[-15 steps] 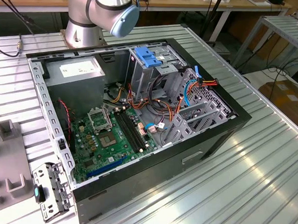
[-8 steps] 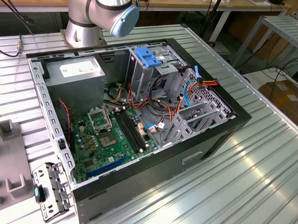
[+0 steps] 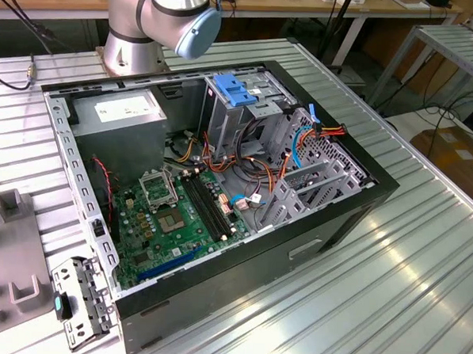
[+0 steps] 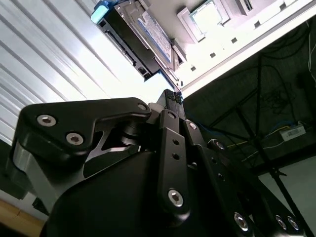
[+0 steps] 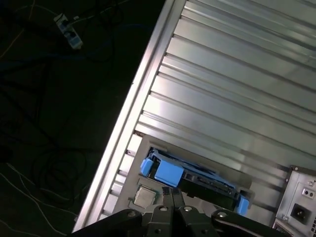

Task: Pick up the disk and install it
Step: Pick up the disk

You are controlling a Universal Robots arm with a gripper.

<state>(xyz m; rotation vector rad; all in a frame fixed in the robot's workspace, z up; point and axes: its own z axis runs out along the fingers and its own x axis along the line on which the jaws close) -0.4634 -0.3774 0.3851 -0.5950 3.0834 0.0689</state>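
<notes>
Since the arm (image 3: 162,14) ran out of the exterior view just past its base & blue-capped joint, behind the open PC case (image 3: 337,222), the rest of it couldn't be followed there. In the second wrist view the disk (image 4: 148,29) was cut off by the frame edge, w/ only part of its white label showing. In the first wrist view the disk (image 5: 197,181) showed blue rails at both ends. It lay on a grey fixture plate (image 5: 134,183) near the edge of the ribbed table (image 5: 237,74), just beside a small square chip (image 5: 144,196). In the exterior view a silver part w/ a blue-green tab (image 3: 75,299) sat by the case's corner; couldn't tell if that was the disk. The gripper (image 5: 173,191) hung well above the disk, not touching, pointed down toward it. Its fingers looked pressed together w/ nothing btwn them.
</notes>
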